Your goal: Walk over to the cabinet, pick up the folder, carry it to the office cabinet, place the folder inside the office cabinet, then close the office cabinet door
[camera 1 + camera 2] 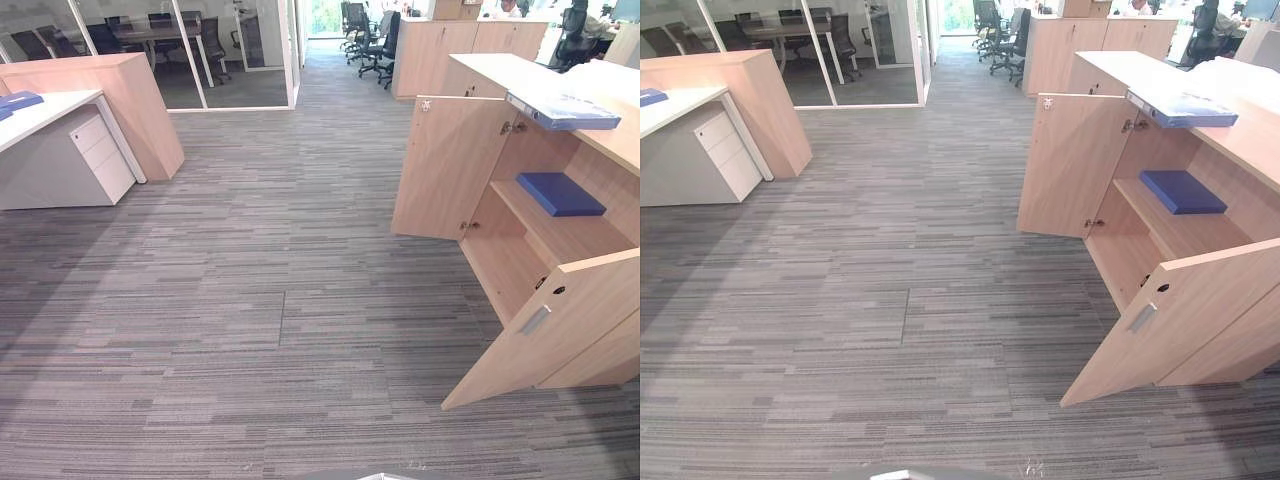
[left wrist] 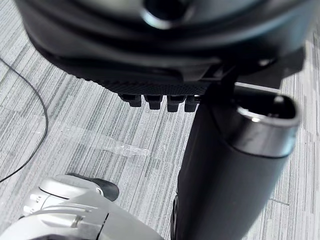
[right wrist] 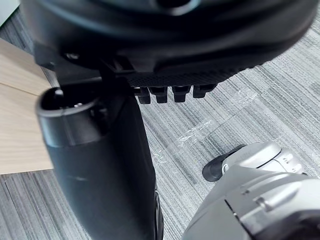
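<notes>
Standing off on the carpet [image 1: 250, 300], office cabinet [image 1: 500, 68] ahead to my right, both doors swung wide.

Folder [image 1: 560, 193]: dark blue, lying flat on the shelf [image 1: 560, 238] inside the cabinet, clear of the front edge. A lighter binder [image 1: 562, 110] sits on the cabinet's top, overhanging the opening. Another blue item [image 1: 18, 100] lies on the white surface [image 1: 50, 108] far to my left, so I can't be certain which folder is mine.

Left hand [image 2: 165, 50] hangs at my side, fingers slack and pointing at the floor, nothing in it. Right hand [image 3: 175, 45] is the same — loose, empty.

Reading: with a folder shelved and both hands free, I take closing the doors as the step in hand.

How to do it well:
- Walk in first — I'm well apart from the cabinet, no reach from here.
- Near door [image 1: 570, 300] stands out towards me. Get outside its free edge, not between the two doors.
- Push with flat, straight fingers on the outer face near the handle [image 1: 535, 320], far from the hinge.
- Far door [image 1: 450, 165] likely needs the same, from its far side.
- Keep clear of the overhanging binder.
</notes>
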### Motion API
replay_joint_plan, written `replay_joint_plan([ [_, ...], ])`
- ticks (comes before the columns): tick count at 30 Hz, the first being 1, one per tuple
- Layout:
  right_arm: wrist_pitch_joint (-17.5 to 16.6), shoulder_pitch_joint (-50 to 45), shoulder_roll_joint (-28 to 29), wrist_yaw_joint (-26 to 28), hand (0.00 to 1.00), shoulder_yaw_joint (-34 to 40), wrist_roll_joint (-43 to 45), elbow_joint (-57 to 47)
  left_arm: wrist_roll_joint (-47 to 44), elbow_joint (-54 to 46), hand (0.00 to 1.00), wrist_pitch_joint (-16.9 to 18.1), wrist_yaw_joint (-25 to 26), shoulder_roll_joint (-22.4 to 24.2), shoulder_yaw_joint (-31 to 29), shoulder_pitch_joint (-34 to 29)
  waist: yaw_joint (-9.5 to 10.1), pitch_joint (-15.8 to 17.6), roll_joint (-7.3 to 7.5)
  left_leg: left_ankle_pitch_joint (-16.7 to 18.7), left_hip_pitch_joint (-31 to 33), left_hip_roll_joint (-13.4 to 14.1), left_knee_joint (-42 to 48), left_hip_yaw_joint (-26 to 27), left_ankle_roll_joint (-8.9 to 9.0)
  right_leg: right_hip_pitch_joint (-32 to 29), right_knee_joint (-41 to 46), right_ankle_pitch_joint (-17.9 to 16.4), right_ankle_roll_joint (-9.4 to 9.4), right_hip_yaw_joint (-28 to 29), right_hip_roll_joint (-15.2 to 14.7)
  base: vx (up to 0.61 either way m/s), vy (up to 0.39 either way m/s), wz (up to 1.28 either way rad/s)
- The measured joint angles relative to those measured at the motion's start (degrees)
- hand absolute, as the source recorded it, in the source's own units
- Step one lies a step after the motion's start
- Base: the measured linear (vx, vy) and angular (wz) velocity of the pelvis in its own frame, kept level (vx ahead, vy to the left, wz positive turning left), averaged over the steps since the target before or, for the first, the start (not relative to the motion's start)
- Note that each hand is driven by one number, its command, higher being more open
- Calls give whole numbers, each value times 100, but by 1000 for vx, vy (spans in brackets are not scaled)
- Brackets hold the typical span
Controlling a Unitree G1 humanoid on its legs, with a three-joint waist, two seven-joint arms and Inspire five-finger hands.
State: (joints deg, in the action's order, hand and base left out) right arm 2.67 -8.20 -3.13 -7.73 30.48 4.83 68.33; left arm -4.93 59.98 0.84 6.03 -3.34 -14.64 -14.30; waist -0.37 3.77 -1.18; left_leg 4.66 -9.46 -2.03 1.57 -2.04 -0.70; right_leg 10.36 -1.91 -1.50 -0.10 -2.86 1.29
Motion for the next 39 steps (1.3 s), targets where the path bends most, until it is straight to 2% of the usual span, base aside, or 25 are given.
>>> replay_joint_plan([
  [10, -4, 50, 39, 30, 100, 192, 3, 0, -223, -1, 100, 38, -140, -8, 30, -43, -1, 20, -8, 0, -46, 2, -48, -1, 0, 51, -67, 3, 6, 1, 4, 0, 0, 0],
  [19, -142, 46, 21, 82, 100, -251, -6, -59, -267, -2, 100, 39, -115, 2, -51, -54, 7, 44, 29, 4, -36, 36, -88, 56, 4, 42, -143, 44, -21, 63, 43, 2, 0, -2],
  [34, -150, -12, 71, 73, 100, -299, -6, -138, -673, -3, 100, 86, -10, 209, -732, -93, 37, 51, 98, 17, -20, 77, -128, 143, 25, 12, -192, 58, -21, 138, 77, 1, 3, -2],
  [36, -142, -26, 117, 50, 100, -311, -4, -252, -720, -42, 100, 122, -8, 286, -965, -95, 57, 87, 60, 221, 180, 123, 263, 159, 66, -22, -141, 0, -18, 116, 97, 0, 0, 0],
  [37, -140, -23, 122, 42, 100, -385, 0, -345, -726, -147, 100, 118, 6, 344, -1062, -90, 61, 178, 78, 477, 392, 182, 796, 162, 103, -48, -5, -90, -66, 49, 129, -85, -5, 0],
  [38, -146, -44, 95, 37, 100, -544, -2, -518, -758, -267, 100, 120, 6, 490, -1362, -22, 100, 314, -5, 910, 980, 375, 2102, 307, 341, -197, 319, -317, -211, -334, 158, -103, -11, 0],
  [39, -147, -21, 98, 17, 100, -583, 0, -526, -843, -302, 100, 104, -10, 507, -1515, 44, 141, 409, 22, 922, 1426, 460, 3090, 354, 387, -198, 460, -396, -279, -339, 205, -111, -21, -5],
])
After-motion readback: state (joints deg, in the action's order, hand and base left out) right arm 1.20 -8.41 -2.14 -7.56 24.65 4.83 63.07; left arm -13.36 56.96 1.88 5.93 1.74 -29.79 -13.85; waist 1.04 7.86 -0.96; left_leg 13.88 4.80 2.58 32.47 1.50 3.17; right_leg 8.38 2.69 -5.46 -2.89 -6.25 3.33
